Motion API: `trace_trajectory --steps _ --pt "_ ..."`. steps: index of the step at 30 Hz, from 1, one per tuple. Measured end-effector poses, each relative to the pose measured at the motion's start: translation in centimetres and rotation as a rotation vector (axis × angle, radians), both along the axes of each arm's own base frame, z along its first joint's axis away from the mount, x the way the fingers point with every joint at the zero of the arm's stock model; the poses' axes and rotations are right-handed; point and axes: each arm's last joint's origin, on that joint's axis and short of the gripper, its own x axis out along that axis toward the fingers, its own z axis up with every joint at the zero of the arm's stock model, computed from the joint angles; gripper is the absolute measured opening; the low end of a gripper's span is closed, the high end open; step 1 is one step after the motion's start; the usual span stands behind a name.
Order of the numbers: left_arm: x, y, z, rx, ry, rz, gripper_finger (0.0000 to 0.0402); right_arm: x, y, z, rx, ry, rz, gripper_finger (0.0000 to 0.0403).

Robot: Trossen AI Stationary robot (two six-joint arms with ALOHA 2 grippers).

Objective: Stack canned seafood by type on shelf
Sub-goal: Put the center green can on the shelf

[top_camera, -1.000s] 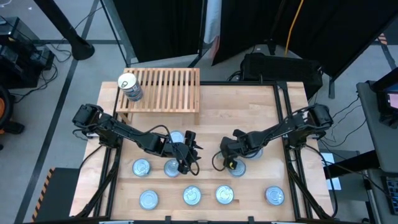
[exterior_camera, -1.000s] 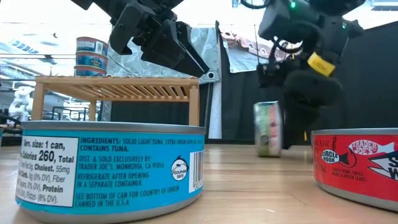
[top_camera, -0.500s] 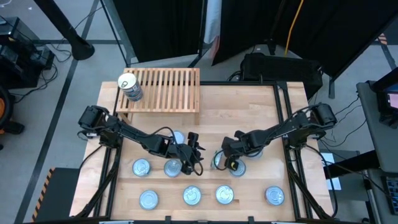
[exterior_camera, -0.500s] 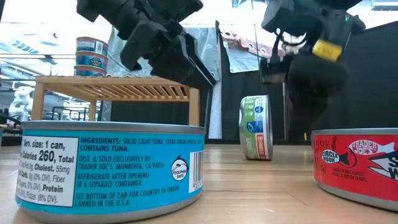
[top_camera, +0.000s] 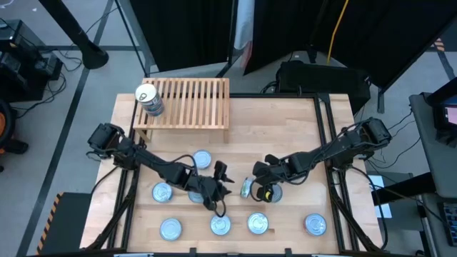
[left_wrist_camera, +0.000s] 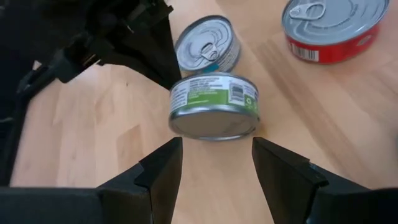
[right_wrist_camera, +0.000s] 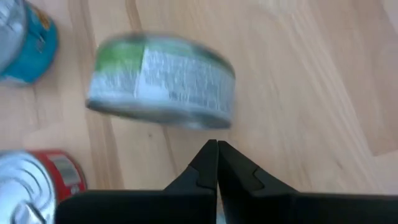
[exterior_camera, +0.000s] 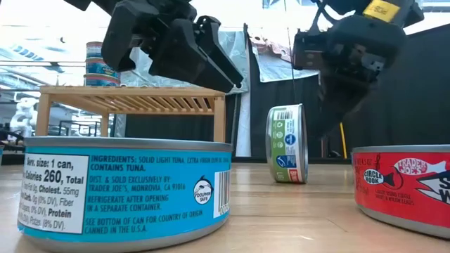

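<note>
Green-label tin (left_wrist_camera: pixel 214 106) stands on its edge mid-worktop, between your grippers, so it needs righting. Left gripper (left_wrist_camera: pixel 216 163) faces it with jaws open, ready to grab; right gripper (right_wrist_camera: pixel 216 163) jaws closed, empty. Shelf (top_camera: pixel 187 103) at far-left corner holds one stack (top_camera: pixel 148 99)

the green-label can (right_wrist_camera: pixel 160 81) shows smeared (label unreadable), and the red tin (exterior_camera: pixel 404 186) is cropped.

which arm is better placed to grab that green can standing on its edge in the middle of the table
Probably the left. The left gripper faces the green can with fingers open on either side of it. The right gripper is also beside it, but its fingers are shut.
</note>
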Motion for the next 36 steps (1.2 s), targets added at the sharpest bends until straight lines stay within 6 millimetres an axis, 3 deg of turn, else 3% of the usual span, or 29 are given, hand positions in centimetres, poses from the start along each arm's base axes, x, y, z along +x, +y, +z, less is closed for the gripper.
trace_trajectory --steps 18,22,30,36 --pt "0.3 -0.6 0.5 0.239 -0.078 -0.115 0.0201 0.8 -0.4 0.5 -0.209 -0.118 0.025 0.0000" --pt "0.7 0.0 0.7 0.218 -0.100 -0.109 0.0222 0.6 -0.5 0.8 -0.211 -0.116 0.026 0.0000" --pt "2.2 2.2 1.8 0.148 -0.189 -0.094 0.0316 -0.8 -0.3 4.5 -0.206 0.166 -0.102 0.0000" --pt "2.7 2.1 3.2 0.176 -0.267 -0.007 0.0329 -3.1 1.2 6.2 -0.248 0.329 -0.193 0.0000"
